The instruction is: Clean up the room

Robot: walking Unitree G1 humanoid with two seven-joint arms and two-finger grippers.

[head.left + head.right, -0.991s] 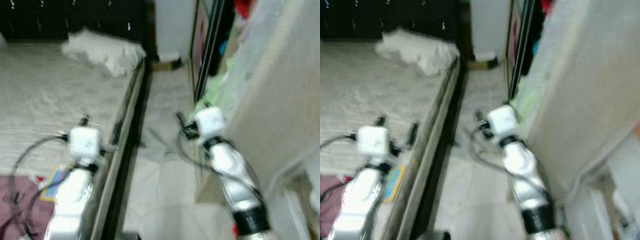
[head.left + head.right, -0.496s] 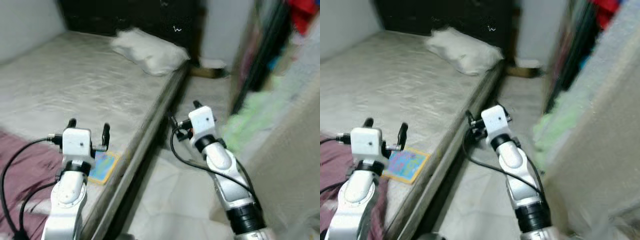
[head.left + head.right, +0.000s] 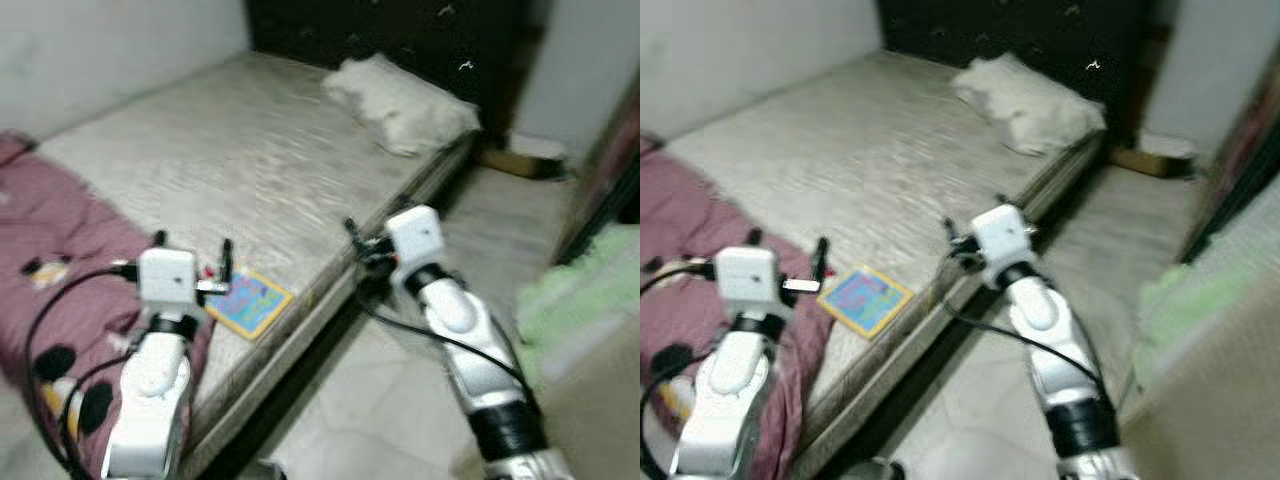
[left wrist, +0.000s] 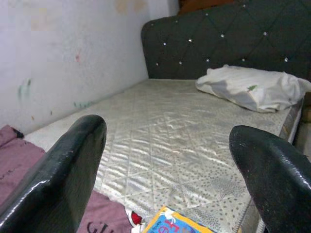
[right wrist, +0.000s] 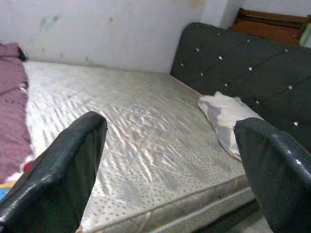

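left gripper wide, over book on mattress | right gripper wide, at bed edge | pillow by headboard | maroon blanket

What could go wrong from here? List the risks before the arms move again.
1. The thin, colourful flat book lies near the mattress edge, right by the open left gripper; a clumsy pinch could slide it off.
2. The maroon blanket lies bunched under the left arm, where its black cables loop; they could snag.
3. The right gripper, jaws open, hangs at the bed's edge and may bump the frame.
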